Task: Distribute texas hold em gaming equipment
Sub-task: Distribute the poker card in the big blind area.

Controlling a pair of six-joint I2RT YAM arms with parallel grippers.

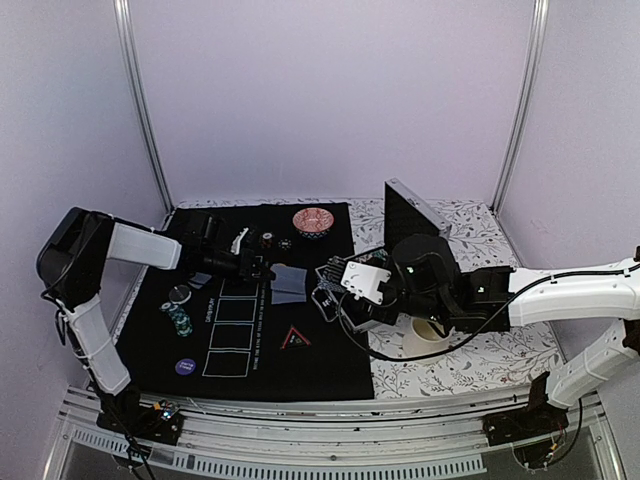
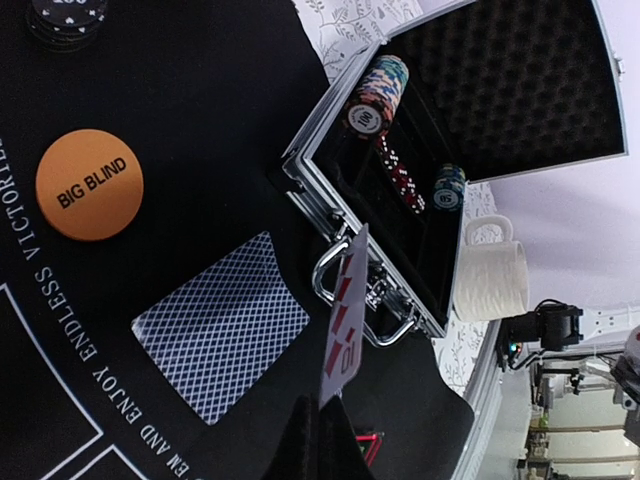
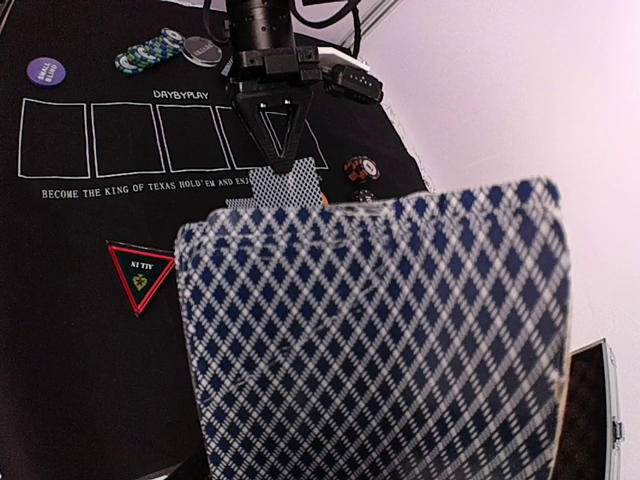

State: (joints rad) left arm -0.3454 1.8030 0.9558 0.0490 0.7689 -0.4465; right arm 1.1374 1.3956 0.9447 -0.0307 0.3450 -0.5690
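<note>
My left gripper (image 1: 262, 270) is shut on one playing card (image 2: 345, 320), a ten of diamonds held on edge above the black mat. A face-down grey-blue card (image 2: 220, 325) lies flat on the mat just below it and also shows from above (image 1: 288, 282). My right gripper (image 1: 335, 295) holds a deck of cards (image 3: 380, 340) that fills its wrist view and hides its fingers. The left gripper (image 3: 283, 150) faces the deck from across the mat. A red triangle marker (image 1: 295, 338), striped chips (image 1: 180, 318), a purple disc (image 1: 185, 367) and an orange BIG BLIND disc (image 2: 89, 184) lie on the mat.
An open metal case (image 2: 400, 150) with chips inside stands right of the mat. A white cup (image 1: 430, 335) sits under my right arm. A red patterned bowl (image 1: 313, 222) is at the mat's far edge. Black chips (image 2: 68, 15) lie near the orange disc.
</note>
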